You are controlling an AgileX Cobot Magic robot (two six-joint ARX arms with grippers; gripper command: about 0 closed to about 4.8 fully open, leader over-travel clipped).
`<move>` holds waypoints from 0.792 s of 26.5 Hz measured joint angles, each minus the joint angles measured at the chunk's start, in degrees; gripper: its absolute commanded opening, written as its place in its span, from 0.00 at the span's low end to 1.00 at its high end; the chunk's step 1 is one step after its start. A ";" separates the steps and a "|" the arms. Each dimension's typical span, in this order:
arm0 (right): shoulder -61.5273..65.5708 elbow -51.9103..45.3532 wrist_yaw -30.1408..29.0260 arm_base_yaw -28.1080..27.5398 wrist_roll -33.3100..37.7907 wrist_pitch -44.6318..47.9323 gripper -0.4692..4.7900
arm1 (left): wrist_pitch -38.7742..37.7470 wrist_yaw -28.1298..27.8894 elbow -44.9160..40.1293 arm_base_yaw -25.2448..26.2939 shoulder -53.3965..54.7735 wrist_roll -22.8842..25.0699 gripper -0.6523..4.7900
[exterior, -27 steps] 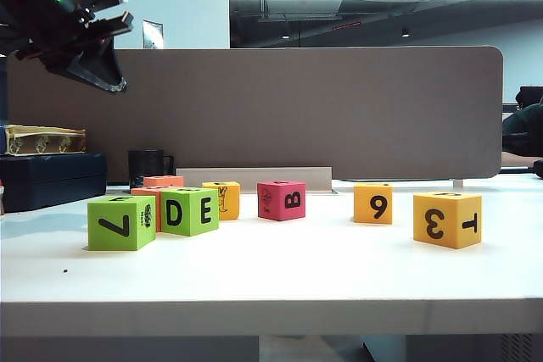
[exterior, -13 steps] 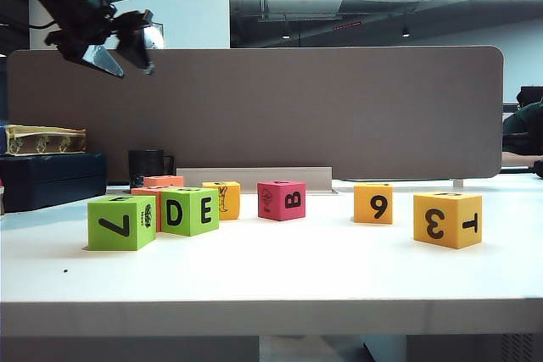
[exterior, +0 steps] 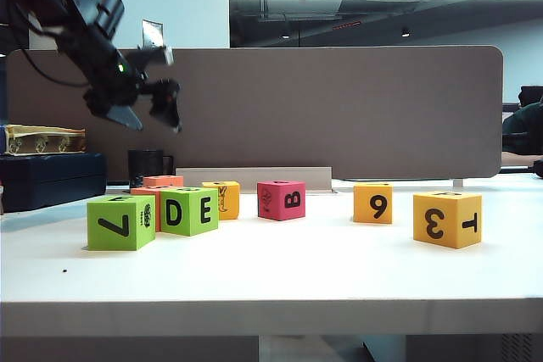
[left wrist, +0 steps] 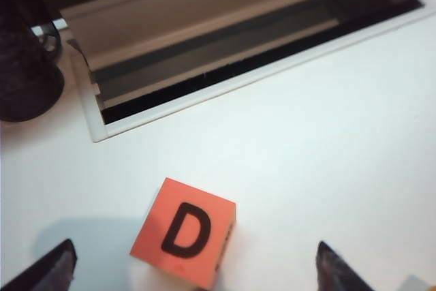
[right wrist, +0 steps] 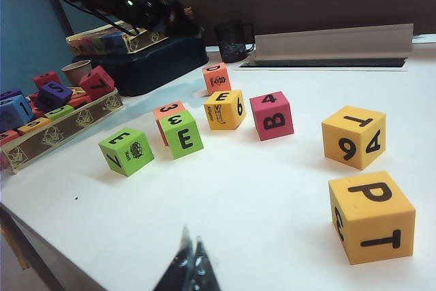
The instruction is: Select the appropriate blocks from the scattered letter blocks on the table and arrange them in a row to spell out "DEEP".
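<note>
**Left arm dropping toward the D block, row not started**

Dropping from high at the far-left corner, the left gripper (exterior: 157,103) is now hanging lower over the far-left part of the table (exterior: 280,273), and its jaws are spreading wider than in the earlier frames. No block is shifting; all are sitting where they were.

Progress: nothing is placed yet, judging from the layout. Blocks are lying scattered, no DEEP row forming. The salmon D block (left wrist: 184,232) is sitting near the far edge, by the slot, and the left wrist view is looking down on it at a slant, D face up. The green 7 block (exterior: 121,222) is showing an E on top in the right wrist view, near the left edge. The alligator block (exterior: 222,199) is also carrying an E on top, mid-table toward the far edge. The yellow 3/T block (exterior: 447,219) is showing a P on top, near the right edge. All four are left to pick and line up.

Jaws: left gripper is standing wide apart, empty, tips on either side of the D block but above it, touching nothing. The right gripper (right wrist: 192,267) is hanging above the front edge, fingers pressed together, holding nothing.
</note>
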 measured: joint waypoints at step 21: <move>-0.02 0.00 0.02 0.04 0.04 -3.80 0.08 | 10.45 1.27 1.81 1.81 11.58 12.35 1.00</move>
